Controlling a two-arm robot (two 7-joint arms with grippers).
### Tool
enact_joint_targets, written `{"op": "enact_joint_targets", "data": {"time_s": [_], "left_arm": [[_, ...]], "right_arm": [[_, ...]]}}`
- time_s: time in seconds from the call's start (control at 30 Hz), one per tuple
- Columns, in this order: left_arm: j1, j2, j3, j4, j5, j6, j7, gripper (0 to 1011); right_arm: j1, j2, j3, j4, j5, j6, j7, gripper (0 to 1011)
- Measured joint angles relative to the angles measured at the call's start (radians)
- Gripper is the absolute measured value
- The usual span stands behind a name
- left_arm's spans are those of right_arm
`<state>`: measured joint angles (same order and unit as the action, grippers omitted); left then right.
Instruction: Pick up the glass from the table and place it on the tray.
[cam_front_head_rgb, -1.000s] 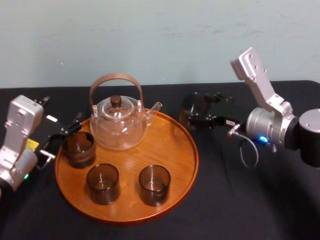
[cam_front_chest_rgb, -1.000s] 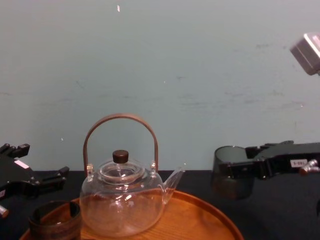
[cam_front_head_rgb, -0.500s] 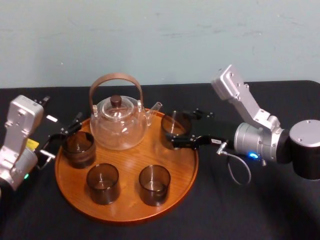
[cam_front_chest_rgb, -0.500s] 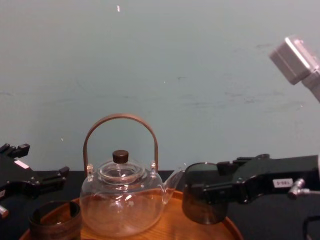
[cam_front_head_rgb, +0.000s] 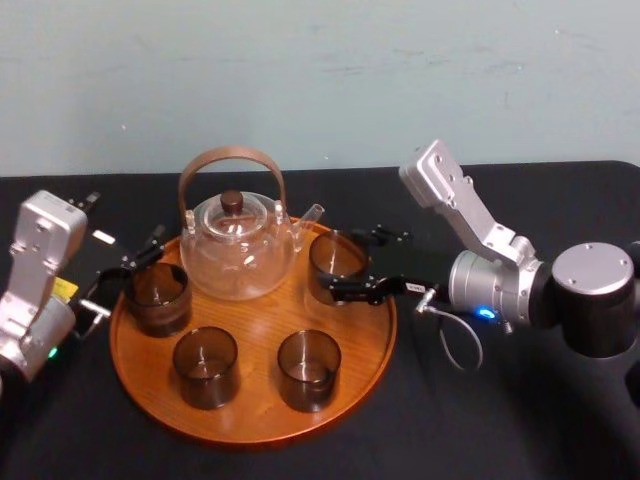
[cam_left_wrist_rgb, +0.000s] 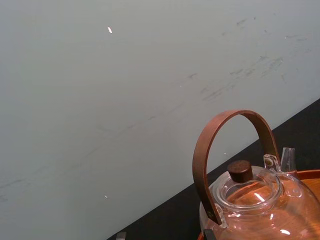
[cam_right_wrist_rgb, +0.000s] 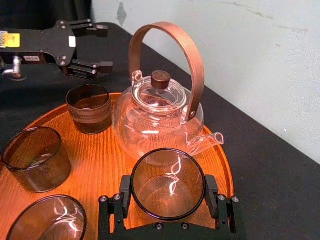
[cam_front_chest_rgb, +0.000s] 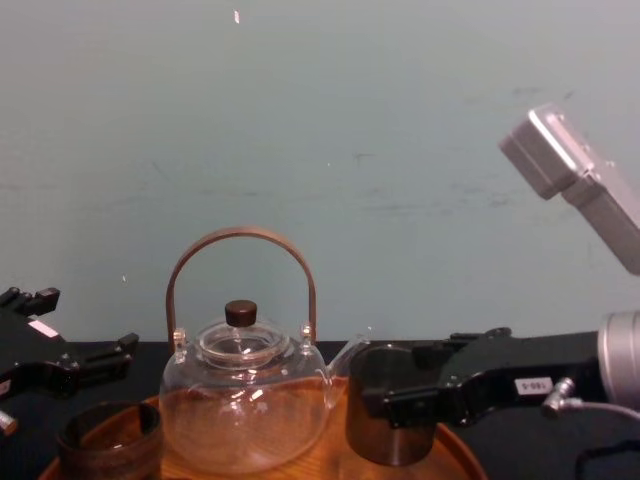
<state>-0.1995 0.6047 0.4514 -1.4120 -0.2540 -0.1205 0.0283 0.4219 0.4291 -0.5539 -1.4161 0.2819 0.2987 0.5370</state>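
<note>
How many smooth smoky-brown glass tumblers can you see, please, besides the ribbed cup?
3. A left tumbler and a right tumbler stand near the tray's front edge; the third tumbler sits in the right claw at the tray's right side.

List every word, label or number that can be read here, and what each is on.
Nothing reads for certain.
White label on the right gripper, shut on the glass: digits, too blurred to read.
Yellow sticker on the left gripper: too small to read.
</note>
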Motion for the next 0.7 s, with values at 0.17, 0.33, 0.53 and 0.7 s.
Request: {"op": "enact_joint_targets", "data": {"time_s": [0.17,0.33,0.53,0.7], "left_arm": [[0.000,0.000,0.000,0.000,0.000,0.000,0.000,1002],[0.000,0.000,0.000,0.000,0.000,0.000,0.000,1001],[0.000,0.000,0.000,0.000,0.000,0.000,0.000,1001],[0.000,0.000,0.000,0.000,0.000,0.000,0.000,1001]], "right_arm": [[0.014,-0.013,-0.009,0.038,-0.003,-0.011,0.000,887],[0.023,-0.023,-0.018,0.072,-0.006,-0.018,0.003,887],[0.027,-0.031,-0.023,0.098,-0.009,-0.026,0.005,887],[0.028,-0.035,-0.024,0.113,-0.009,-0.030,0.005,887]]}}
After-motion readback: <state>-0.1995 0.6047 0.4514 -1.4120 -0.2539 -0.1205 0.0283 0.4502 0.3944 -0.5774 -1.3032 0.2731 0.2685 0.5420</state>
